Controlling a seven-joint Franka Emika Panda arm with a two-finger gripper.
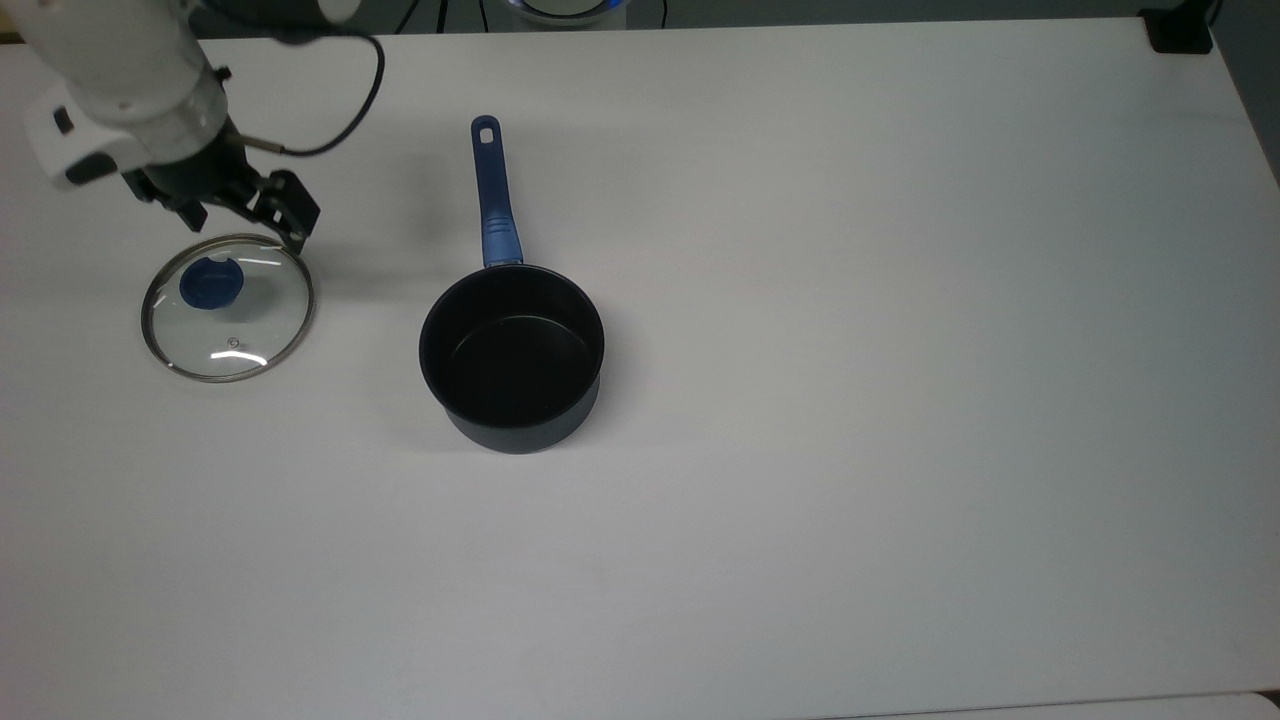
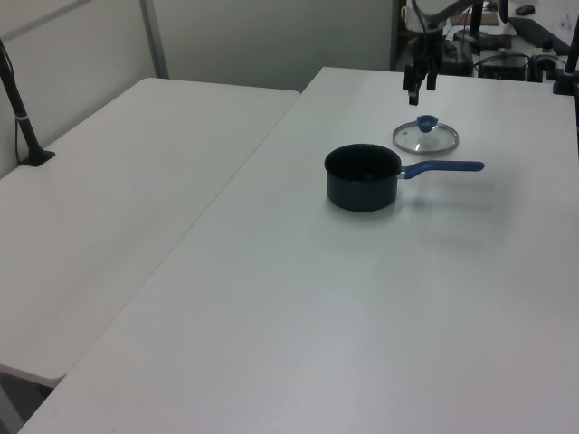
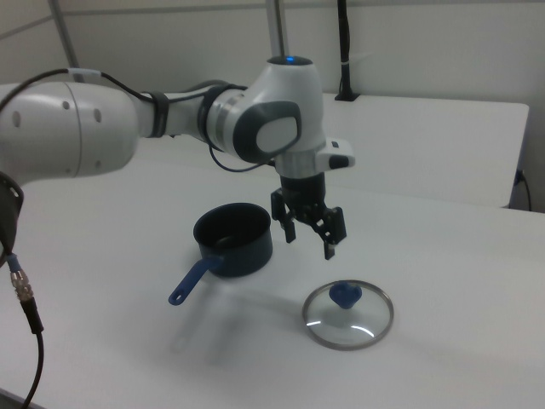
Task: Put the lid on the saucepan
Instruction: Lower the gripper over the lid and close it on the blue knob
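The lid [image 1: 250, 325], clear glass with a metal rim and a blue knob [image 1: 210, 283], lies flat on the white table [image 1: 850, 400] at the top view's left. The saucepan [image 1: 512, 350] stands upright to its right, black inside, its blue handle [image 1: 495, 195] pointing to the top view's upper edge. My gripper [image 1: 245, 225] hangs open over the lid's upper rim, holding nothing. In the right view the gripper [image 3: 310, 240] floats above the lid [image 3: 362, 319] and beside the saucepan [image 3: 232, 239]. In the left view the gripper [image 2: 419, 86] is above the lid [image 2: 434, 140], behind the saucepan [image 2: 362, 176].
A black clamp [image 1: 1180, 30] sits at the table's corner at the top view's upper right. A second white table [image 2: 109, 208] with a black post [image 2: 23, 117] adjoins at the left view's left. A cable [image 1: 350, 90] trails from the arm.
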